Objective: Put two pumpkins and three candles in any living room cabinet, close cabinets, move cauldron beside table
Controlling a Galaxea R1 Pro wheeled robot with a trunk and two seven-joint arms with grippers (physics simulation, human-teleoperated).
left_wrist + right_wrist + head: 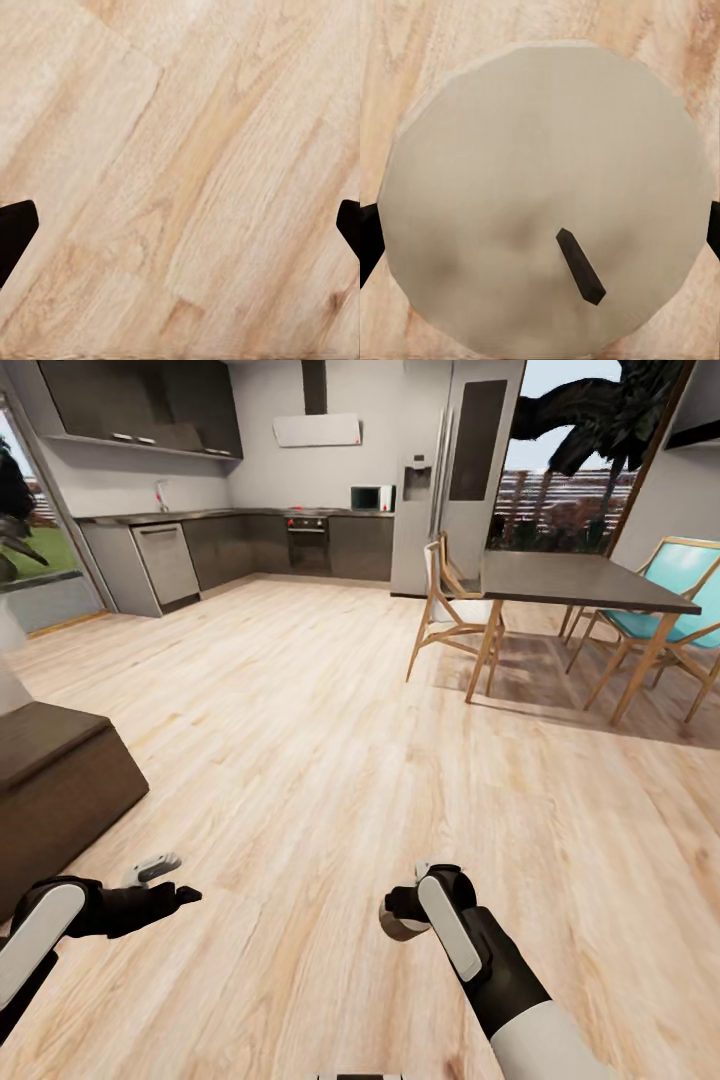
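My right gripper (405, 915) hangs low over the wooden floor, shut on a stubby tan candle (403, 930). In the right wrist view the candle (547, 202) shows its round pale top and small dark wick, with black fingertips (367, 244) at both of its sides. My left gripper (172, 882) is open and holds nothing. The left wrist view has its fingertips (15, 232) wide apart over bare floorboards. One end of a low dark-brown cabinet (50, 780) stands at the left, beside my left arm. The pumpkins, the cauldron and the coffee table are out of view.
A dark dining table (580, 580) with wooden legs stands at the right, with a wooden chair (450, 600) and teal chairs (670, 610) around it. Dark grey kitchen units (250, 545) and a fridge (430, 490) line the far wall. Open wooden floor (300, 740) lies ahead.
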